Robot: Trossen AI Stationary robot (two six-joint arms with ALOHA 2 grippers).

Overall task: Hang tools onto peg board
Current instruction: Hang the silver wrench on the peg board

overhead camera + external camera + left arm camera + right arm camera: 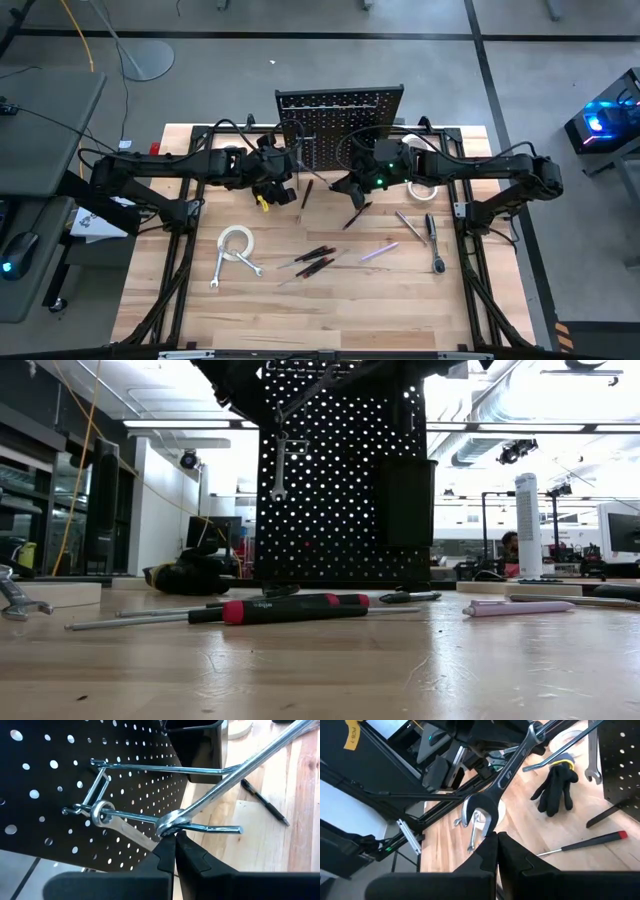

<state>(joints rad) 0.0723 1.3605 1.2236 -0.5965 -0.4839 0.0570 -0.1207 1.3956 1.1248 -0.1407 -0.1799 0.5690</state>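
**Both arms at the peg board, pinching the same wrench**

From above, the two arms meet at the far middle of the table [330, 320], in front of the upright peg board [340, 125]. The left gripper [283, 178] sits near the board's left edge, the right gripper [350, 187] near its middle.

Only the left wrist view shows the grip: the left gripper [175, 836] has its fingers pressed together on the head of a long wrench [235, 770], which lies against a chrome hook [165, 817] jutting from the board. A second wrench [117, 822] already hangs by its ring on that hook.

The right wrist view shows the right gripper [496, 837] pinched narrow on the open end of the same long wrench [505, 775], with a black glove [555, 790] on the wood beyond.

The low view shows a wrench [281, 465] hanging on the board's front beside the black bin [405, 500], and red-banded screwdrivers [290, 607] and a purple tool [518, 607] lying nearer. The overhead view adds a tape roll [236, 243] at near left.
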